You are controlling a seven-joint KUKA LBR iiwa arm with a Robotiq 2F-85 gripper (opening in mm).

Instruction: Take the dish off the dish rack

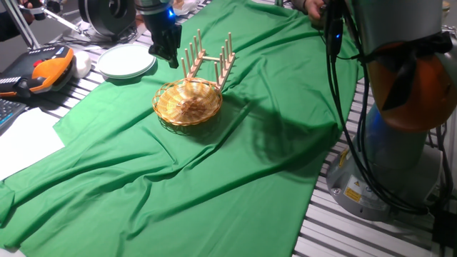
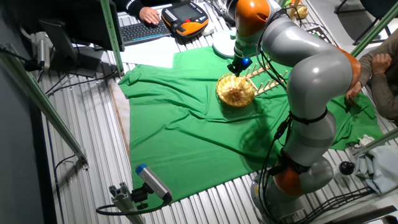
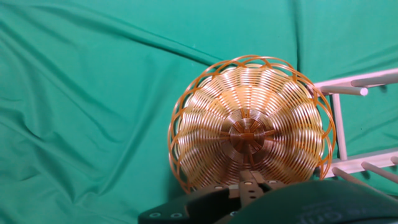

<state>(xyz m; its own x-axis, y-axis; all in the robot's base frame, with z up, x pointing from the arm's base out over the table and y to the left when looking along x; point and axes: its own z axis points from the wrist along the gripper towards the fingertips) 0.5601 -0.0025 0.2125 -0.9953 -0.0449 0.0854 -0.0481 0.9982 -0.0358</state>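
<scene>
- While the dish (image 1: pixel 188 102) is seen lying open side up on the green cloth (image 1: pixel 214 185), its far rim is found just beside the near end of the dish rack (image 1: pixel 208 58); whether the two touch cannot be told.
- The gripper (image 1: pixel 170 56) is held above the cloth, up and to the left of the dish in one fixed view, with clear air between its tips and the wicker rim.
- Nothing is held between the fingers; they are closed.
- From the hand view the dish (image 3: pixel 249 132) is seen below the hand, and the rack's pegs (image 3: pixel 354 90) are seen at its right.
- A stack of white plates (image 1: pixel 126 61) is set across the cloth's edge, left of the gripper.
</scene>
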